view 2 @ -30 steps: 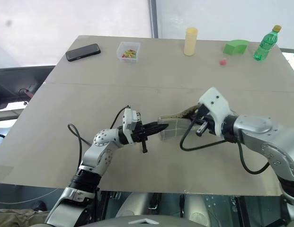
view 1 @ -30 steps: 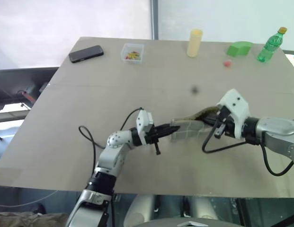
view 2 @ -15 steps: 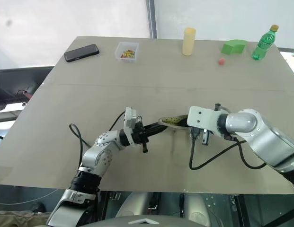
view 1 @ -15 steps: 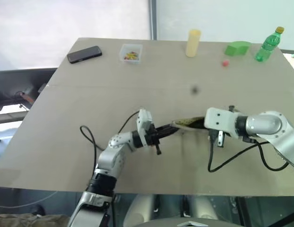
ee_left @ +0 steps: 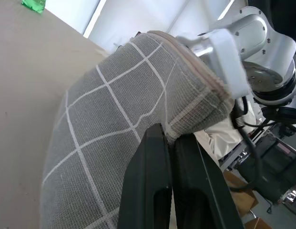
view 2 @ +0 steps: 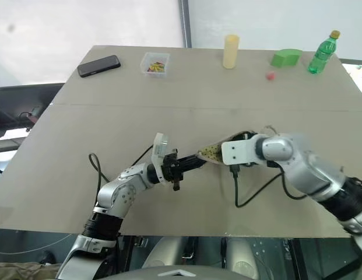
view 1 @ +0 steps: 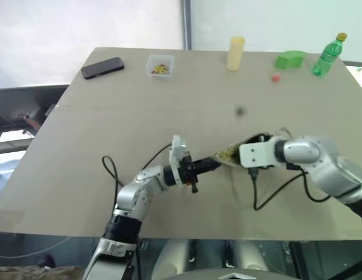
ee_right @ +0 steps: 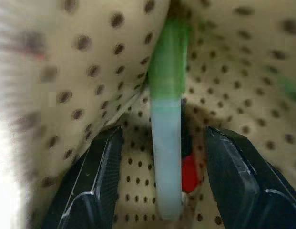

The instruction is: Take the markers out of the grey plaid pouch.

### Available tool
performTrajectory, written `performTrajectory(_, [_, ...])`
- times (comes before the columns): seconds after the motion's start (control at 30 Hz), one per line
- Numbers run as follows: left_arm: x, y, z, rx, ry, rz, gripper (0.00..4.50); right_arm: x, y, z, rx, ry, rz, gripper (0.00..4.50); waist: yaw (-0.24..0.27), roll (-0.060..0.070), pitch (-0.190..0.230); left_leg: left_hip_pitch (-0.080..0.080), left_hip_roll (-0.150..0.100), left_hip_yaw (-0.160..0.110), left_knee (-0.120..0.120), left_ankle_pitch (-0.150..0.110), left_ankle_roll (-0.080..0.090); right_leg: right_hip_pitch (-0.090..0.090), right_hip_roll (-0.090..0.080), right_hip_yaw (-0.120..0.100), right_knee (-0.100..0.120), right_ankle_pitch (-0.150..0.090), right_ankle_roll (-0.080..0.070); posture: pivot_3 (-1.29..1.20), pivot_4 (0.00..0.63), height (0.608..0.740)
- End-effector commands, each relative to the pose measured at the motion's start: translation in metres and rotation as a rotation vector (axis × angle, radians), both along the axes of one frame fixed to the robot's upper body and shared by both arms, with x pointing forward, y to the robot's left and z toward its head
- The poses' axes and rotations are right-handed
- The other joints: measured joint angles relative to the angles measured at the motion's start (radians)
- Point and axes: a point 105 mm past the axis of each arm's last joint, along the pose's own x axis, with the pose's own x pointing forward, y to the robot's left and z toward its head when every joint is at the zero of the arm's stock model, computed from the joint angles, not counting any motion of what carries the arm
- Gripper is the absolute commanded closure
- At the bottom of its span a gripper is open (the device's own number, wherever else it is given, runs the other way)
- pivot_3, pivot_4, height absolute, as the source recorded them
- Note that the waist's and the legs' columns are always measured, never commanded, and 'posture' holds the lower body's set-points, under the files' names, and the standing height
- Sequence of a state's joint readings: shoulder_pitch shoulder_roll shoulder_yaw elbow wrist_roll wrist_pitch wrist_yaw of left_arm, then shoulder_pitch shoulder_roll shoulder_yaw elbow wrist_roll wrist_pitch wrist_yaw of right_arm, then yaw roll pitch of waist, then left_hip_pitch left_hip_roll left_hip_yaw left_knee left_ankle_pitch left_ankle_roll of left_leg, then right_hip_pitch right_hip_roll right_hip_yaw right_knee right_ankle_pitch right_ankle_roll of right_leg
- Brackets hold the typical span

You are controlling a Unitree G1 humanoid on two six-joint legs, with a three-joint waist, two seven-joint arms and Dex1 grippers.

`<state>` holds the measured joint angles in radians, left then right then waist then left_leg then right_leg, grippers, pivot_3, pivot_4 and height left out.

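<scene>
Markers (ee_right: 167, 119) lie inside the pouch (ee_left: 124, 129), between my right gripper's (ee_right: 162, 200) parted fingers; my left gripper (ee_left: 167, 148) clamps the pouch's edge, mid-tabletop (view 1: 81, 151).

Rolled over and pushed into the pouch (view 1: 226, 155) mouth, right gripper (ee_right: 163, 157), fingers now spread either side of the green marker (ee_right: 166, 95). Tipped up edge-on from lying flat, dotted lining now showing inside the mouth. Left gripper (ee_left: 169, 143) twisted at the wrist, pinching the corner.

Bright light on white wall panels behind table (view 1: 81, 146), washed-out background, soft shadows, right wrist close-up blurred
</scene>
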<state>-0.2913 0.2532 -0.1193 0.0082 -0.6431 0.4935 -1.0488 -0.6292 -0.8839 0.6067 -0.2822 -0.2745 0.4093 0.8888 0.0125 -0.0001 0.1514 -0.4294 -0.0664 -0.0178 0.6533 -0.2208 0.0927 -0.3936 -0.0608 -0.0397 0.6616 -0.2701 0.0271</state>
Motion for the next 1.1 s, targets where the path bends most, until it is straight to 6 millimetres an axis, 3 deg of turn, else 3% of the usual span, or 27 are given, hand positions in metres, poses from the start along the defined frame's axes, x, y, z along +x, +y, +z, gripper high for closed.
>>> performTrajectory(0.03, [-0.003,-0.002,0.015,-0.048,-0.044,-0.015,4.5,0.016,0.003,-0.006,-0.028,-0.066,-0.017,1.77,0.002,0.0,0.0,0.0,0.0,0.0,0.0,0.0,0.0,0.0,0.0,0.0,0.001,0.0,0.0,0.0,0.15,0.74])
performTrajectory(0.1, [-0.003,-0.003,0.015,-0.054,-0.039,-0.013,4.5,0.017,0.008,-0.02,-0.005,-0.035,-0.023,1.77,0.002,0.0,0.0,0.001,0.0,-0.001,0.0,0.001,-0.002,0.0,0.001,0.0,0.001,0.0,0.0,0.0,0.15,0.74])
performTrajectory(0.13, [-0.003,-0.003,0.015,-0.056,-0.036,-0.011,4.5,0.018,0.008,-0.028,-0.001,-0.027,-0.027,2.01,0.002,0.0,0.0,0.001,0.0,-0.001,0.0,0.001,-0.002,0.0,0.001,0.0,0.002,0.0,0.0,0.0,0.15,0.74])
performTrajectory(0.2, [-0.003,-0.005,0.013,-0.058,-0.034,-0.006,4.5,0.019,0.008,-0.038,0.022,-0.004,-0.047,2.59,0.0,-0.002,-0.001,0.003,0.0,-0.001,-0.001,0.001,-0.002,0.002,0.001,0.0,0.002,0.0,0.0,0.0,0.15,0.74])
performTrajectory(0.3, [-0.002,-0.004,0.014,-0.058,-0.036,0.006,4.5,0.025,0.002,-0.028,0.074,-0.045,-0.089,3.94,0.002,-0.002,-0.001,0.01,0.001,-0.001,-0.001,0.001,-0.003,0.008,0.001,0.0,0.001,0.0,0.0,0.0,0.15,0.74])
performTrajectory(0.33, [-0.002,-0.004,0.014,-0.058,-0.036,0.008,4.5,0.026,0.001,-0.026,0.079,-0.055,-0.095,4.15,0.002,-0.002,-0.001,0.012,0.001,-0.001,-0.002,0.0,-0.004,0.011,0.001,0.0,0.001,0.0,0.0,0.0,0.15,0.74])
performTrajectory(0.37, [-0.001,-0.004,0.014,-0.058,-0.038,0.015,4.5,0.025,-0.001,-0.021,0.09,-0.062,-0.096,4.16,0.002,-0.002,-0.001,0.014,0.001,-0.001,-0.002,-0.001,-0.006,0.013,0.001,0.0,0.001,0.0,-0.001,0.0,0.15,0.74])
performTrajectory(0.43, [0.002,-0.001,0.013,-0.052,-0.046,0.044,4.5,0.018,0.001,0.01,0.246,-0.073,-0.108,4.16,0.003,-0.002,-0.001,0.014,0.001,-0.001,-0.002,-0.001,-0.006,0.012,0.001,0.0,0.001,0.0,0.0,0.0,0.15,0.74])
performTrajectory(0.5, [0.007,0.003,0.012,-0.046,-0.054,0.079,4.5,0.003,0.003,0.042,0.386,-0.086,-0.078,4.16,0.007,-0.002,0.0,0.013,0.001,-0.001,-0.002,-0.001,-0.006,0.012,0.001,0.0,0.0,0.0,0.0,0.0,0.15,0.74])
performTrajectory(0.57, [0.011,0.006,0.011,-0.045,-0.056,0.1,4.5,-0.015,0.005,0.058,0.463,-0.046,-0.052,4.16,0.007,-0.002,0.0,0.012,0.0,-0.002,-0.002,-0.001,-0.005,0.011,0.001,0.0,0.0,0.0,0.0,0.0,0.15,0.74])
performTrajectory(0.8, [0.019,0.01,0.008,-0.017,-0.089,0.128,4.5,-0.05,-0.006,0.082,0.539,0.026,-0.044,4.16,0.006,-0.002,0.0,0.011,0.001,-0.002,-0.005,-0.004,0.0,0.01,0.0,-0.001,-0.002,0.0,-0.001,0.0,0.15,0.74])
performTrajectory(0.9, [0.022,0.012,0.005,0.028,-0.141,0.136,4.5,-0.059,-0.015,0.099,0.701,0.078,-0.1,4.16,0.006,-0.002,0.0,0.011,0.001,-0.002,-0.005,-0.004,0.0,0.01,-0.001,0.0,-0.002,0.0,-0.001,0.0,0.15,0.74])
performTrajectory(1.0, [0.03,0.02,0.002,0.092,-0.216,0.192,4.5,-0.069,-0.033,0.117,0.913,0.142,-0.197,4.16,0.007,-0.002,0.0,0.011,0.001,-0.002,-0.005,-0.005,0.001,0.011,-0.001,-0.001,-0.002,0.0,-0.001,0.0,0.15,0.74])
performTrajectory(1.1, [0.033,0.031,0.002,0.163,-0.324,0.241,4.5,-0.067,-0.061,0.126,0.986,0.103,-0.345,4.16,0.007,-0.002,0.0,0.011,0.001,-0.002,-0.005,-0.005,0.001,0.011,-0.001,-0.001,-0.003,0.0,-0.001,0.0,0.15,0.74])
